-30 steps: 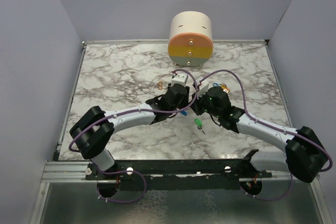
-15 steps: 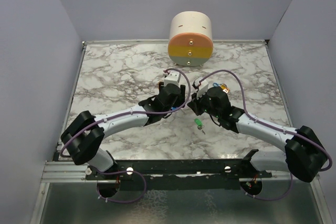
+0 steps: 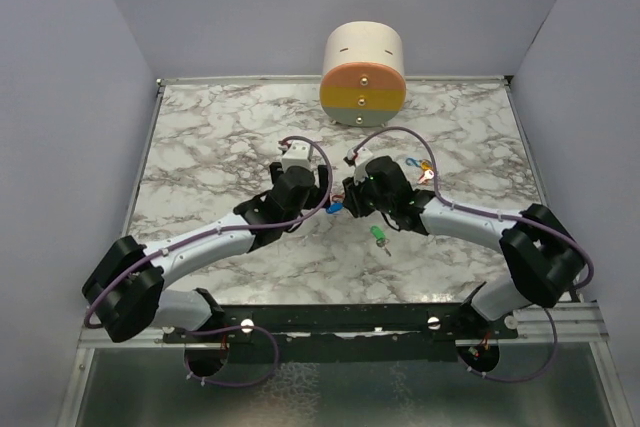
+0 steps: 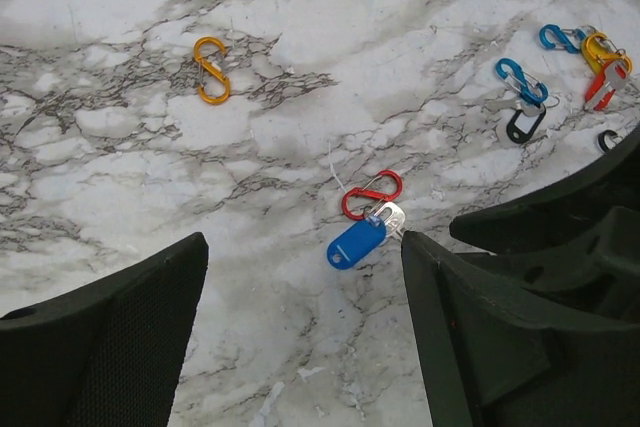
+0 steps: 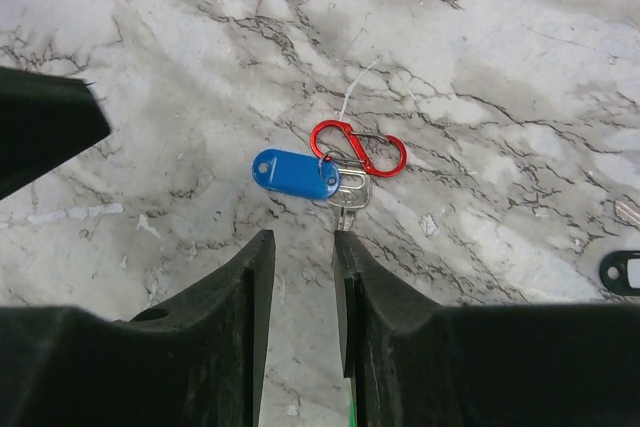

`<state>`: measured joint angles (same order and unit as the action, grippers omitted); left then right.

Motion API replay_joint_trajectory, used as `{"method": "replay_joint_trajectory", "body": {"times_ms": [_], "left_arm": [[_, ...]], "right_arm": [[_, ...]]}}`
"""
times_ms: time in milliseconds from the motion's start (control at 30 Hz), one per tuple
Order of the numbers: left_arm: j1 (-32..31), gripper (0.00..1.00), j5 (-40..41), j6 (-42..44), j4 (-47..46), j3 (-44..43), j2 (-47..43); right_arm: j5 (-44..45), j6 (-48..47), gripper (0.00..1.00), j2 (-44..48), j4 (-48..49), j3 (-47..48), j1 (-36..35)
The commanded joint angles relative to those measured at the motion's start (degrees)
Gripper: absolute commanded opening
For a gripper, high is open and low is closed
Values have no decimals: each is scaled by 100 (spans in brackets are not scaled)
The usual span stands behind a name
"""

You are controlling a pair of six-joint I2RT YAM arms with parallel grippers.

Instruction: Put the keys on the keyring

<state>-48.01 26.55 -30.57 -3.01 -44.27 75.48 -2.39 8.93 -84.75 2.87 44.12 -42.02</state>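
The blue plastic-headed key (image 5: 295,174) lies flat near the middle of the white marble surface (image 3: 200,137), its metal blade touching a red S-shaped wire clip (image 5: 358,149). The left tool (image 4: 300,252) stands wide and empty near it. The right tool (image 5: 302,242) shows a narrow, empty gap. A green-headed key (image 3: 378,234) lies closer to the near edge.

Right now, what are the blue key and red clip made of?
Blue key: head looks like opaque, smooth plastic; its blade glints silvery, likely metal. Red clip: thin glossy wire, probably coloured metal, though I can't be sure.
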Motion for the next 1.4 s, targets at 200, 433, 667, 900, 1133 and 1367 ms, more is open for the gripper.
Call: {"method": "replay_joint_trajectory", "body": {"times_ms": [200, 433, 667, 900, 1133, 1367], "left_arm": [[141, 81, 31, -32, -44, 539, -810], [219, 81, -70, -31, -72, 697, -969], [290, 81, -139, -28, -101, 753, -1009], [344, 81, -192, -19, -137, 793, -1013], [384, 81, -244, -20, -172, 830, -1009], [421, 81, -276, -21, -185, 858, -1018]], "right_arm": [[917, 138, 31, -1027, -564, 921, -248], [1241, 100, 28, -1455, -669, 1270, -304], [1292, 64, 27, -1750, -713, 1462, -397], [1335, 66, 26, -1925, -727, 1542, -443], [1397, 51, 22, -2040, -727, 1578, -463], [1453, 56, 13, -2060, -718, 1591, -482]]}}
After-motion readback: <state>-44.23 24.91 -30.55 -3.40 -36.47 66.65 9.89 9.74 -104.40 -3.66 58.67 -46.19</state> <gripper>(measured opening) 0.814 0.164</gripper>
